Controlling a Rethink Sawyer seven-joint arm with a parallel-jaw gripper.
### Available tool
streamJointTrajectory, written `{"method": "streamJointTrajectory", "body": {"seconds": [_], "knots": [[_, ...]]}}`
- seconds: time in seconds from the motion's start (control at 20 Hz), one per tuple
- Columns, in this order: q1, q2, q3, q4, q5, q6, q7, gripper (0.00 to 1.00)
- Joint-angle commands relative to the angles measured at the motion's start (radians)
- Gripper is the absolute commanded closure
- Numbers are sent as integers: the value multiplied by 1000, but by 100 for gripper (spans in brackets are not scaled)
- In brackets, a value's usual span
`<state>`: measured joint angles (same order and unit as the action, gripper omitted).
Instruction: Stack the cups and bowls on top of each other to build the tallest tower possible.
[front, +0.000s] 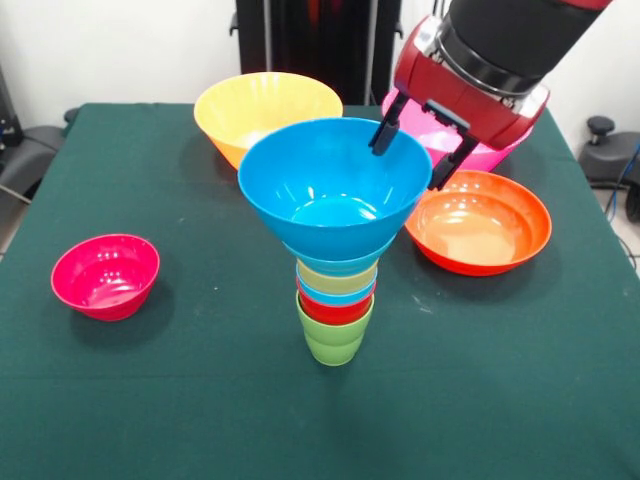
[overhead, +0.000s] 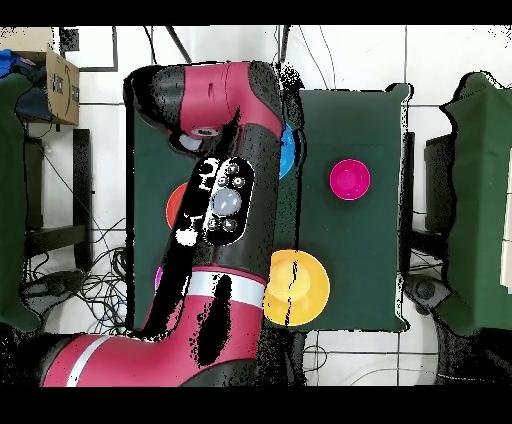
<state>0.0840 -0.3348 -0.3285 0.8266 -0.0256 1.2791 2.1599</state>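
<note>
The tower (front: 336, 290) stands mid-table: a lime green cup (front: 335, 338) at the base, then a red cup (front: 335, 309), light blue and yellowish cups, a small light blue bowl, and a medium blue bowl (front: 330, 185) on top. My gripper (front: 414, 148) is open at that bowl's right rim, with one black finger (front: 386, 127) over the rim and the other outside it. The loose bowls are a yellow-orange bowl (front: 268, 108), a pink bowl (front: 470, 152) mostly hidden behind the gripper, a red-orange bowl (front: 480, 225) and a small magenta bowl (front: 105, 276). In the overhead view the arm (overhead: 225, 200) hides the gripper and most of the tower.
A dark green cloth covers the table (front: 150, 400). Seen from overhead are the magenta bowl (overhead: 350, 179), the yellow-orange bowl (overhead: 297, 287) and a sliver of the blue bowl (overhead: 290, 150). Cables and furniture ring the table.
</note>
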Motion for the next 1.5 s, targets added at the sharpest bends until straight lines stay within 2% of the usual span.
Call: {"method": "streamJointTrajectory", "body": {"seconds": [0.05, 0.4, 0.75, 1.15, 1.5], "knots": [[4, 5, 74, 29, 14, 50, 76, 0], [6, 10, 82, 44, 19, 13, 84, 0], [12, 4, 84, 62, 37, 31, 107, 0], [25, -22, 59, 49, 50, 131, 108, 0], [34, -47, 25, 17, 19, 227, 75, 0]]}}
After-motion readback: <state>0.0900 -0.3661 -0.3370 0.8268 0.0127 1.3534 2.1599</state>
